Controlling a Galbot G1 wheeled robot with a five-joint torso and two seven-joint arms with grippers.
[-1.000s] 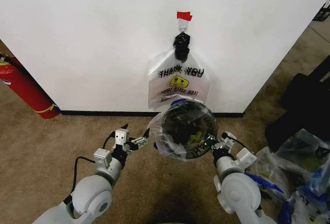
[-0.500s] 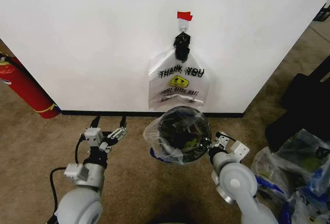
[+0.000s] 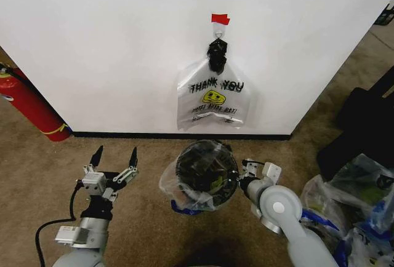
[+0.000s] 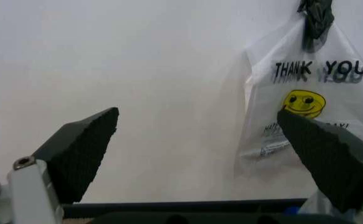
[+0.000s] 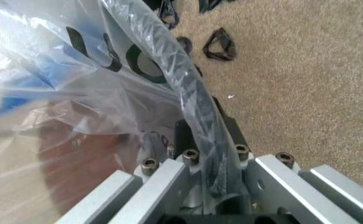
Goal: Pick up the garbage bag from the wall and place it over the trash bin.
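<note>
The trash bin (image 3: 206, 168) stands on the brown carpet (image 3: 148, 156) near the white wall (image 3: 111, 45), with the garbage bag (image 3: 184, 190) draped over its rim and hanging down its outside, clear film with blue patches showing at the lower edge. The right claw (image 3: 241, 181) sits at the bin's right side, pinching the black wire rim together with the plastic film; in the right wrist view the rim (image 5: 188, 107) curves down between the pressed-together fingers, wrapped in the crinkled bag (image 5: 56, 84). The left claw (image 3: 114, 159) hovers apart from the bin on its left side, fingers spread wide and holding nothing; the left wrist view shows its two dark pads (image 4: 81, 149) well separated, facing the wall. On the wall above the bin, a whitish "THANK YOU" bag (image 3: 213, 98) hangs from a small hook (image 3: 218, 33) beneath a piece of red tape (image 3: 220, 18). A red fire extinguisher (image 3: 31, 104) leans at the wall's left end.
</note>
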